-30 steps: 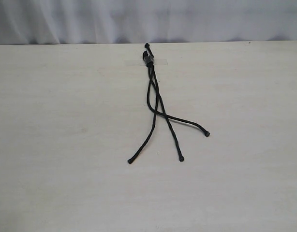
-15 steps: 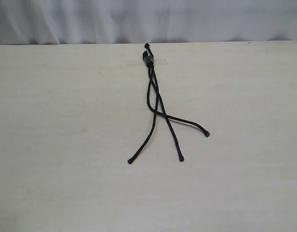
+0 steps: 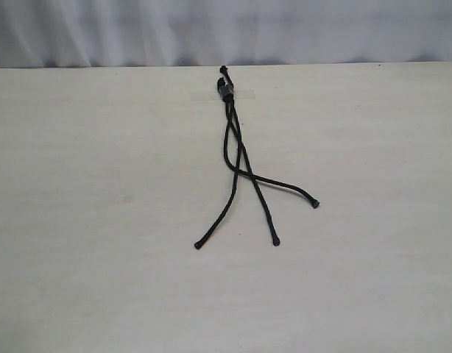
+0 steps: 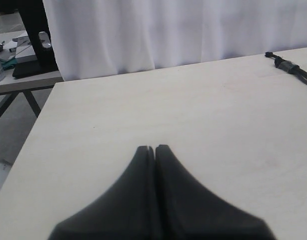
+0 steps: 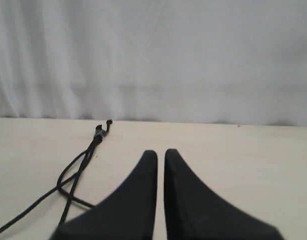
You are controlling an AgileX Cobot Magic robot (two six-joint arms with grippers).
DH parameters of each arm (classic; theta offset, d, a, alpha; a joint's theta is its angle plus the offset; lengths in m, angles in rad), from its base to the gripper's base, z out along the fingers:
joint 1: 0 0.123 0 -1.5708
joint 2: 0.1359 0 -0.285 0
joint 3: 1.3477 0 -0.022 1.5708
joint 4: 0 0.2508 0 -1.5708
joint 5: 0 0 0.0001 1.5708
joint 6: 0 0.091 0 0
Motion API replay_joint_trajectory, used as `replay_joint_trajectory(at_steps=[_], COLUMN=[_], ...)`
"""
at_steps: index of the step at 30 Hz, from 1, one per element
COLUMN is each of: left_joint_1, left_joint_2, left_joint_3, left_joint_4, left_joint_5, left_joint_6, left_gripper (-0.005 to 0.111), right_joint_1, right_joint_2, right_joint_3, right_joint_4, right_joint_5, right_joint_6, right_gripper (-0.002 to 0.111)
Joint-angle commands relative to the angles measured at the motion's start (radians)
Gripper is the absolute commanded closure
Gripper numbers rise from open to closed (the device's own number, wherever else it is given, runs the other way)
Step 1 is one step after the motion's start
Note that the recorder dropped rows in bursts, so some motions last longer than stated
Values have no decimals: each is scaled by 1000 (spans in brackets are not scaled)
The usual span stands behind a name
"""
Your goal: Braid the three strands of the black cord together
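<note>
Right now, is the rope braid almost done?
Not really. Done: the black cord looks taped down at its knotted end. In hand: nothing; the left gripper and right gripper are shut and empty. Left: the three strands lie loose, crossed only a few times, so most of the braiding.

We recorded bright, even, diffuse light; the black cord [image 3: 236,170] threw only a faint shadow beside itself. Up close, the left gripper [image 4: 155,148] and right gripper [image 5: 161,152] looked out of focus.

Matte black cord [image 3: 235,170] on pale beige table [image 3: 101,220], white curtain [image 3: 138,29].
</note>
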Motion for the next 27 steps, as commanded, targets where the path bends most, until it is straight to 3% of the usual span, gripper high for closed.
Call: replay_joint_trajectory(at_steps=[1,13,27], left_joint_1=[1,1,1], left_joint_2=[-2,-2,-2], left_joint_3=[3,3,3], left_joint_4=[2,2,2], left_joint_5=[-5,-5,-5], left_joint_6=[-4,-4,-4], left_gripper=[107,107,107], right_joint_1=[-12,-103,-105], right_joint_2=[-12,-12,-12], right_joint_3=[4,5,5], right_joint_4=[0,2,2], right_joint_5=[88,136,136], right_joint_6=[-14,-6,-6], right_gripper=[104,104,104])
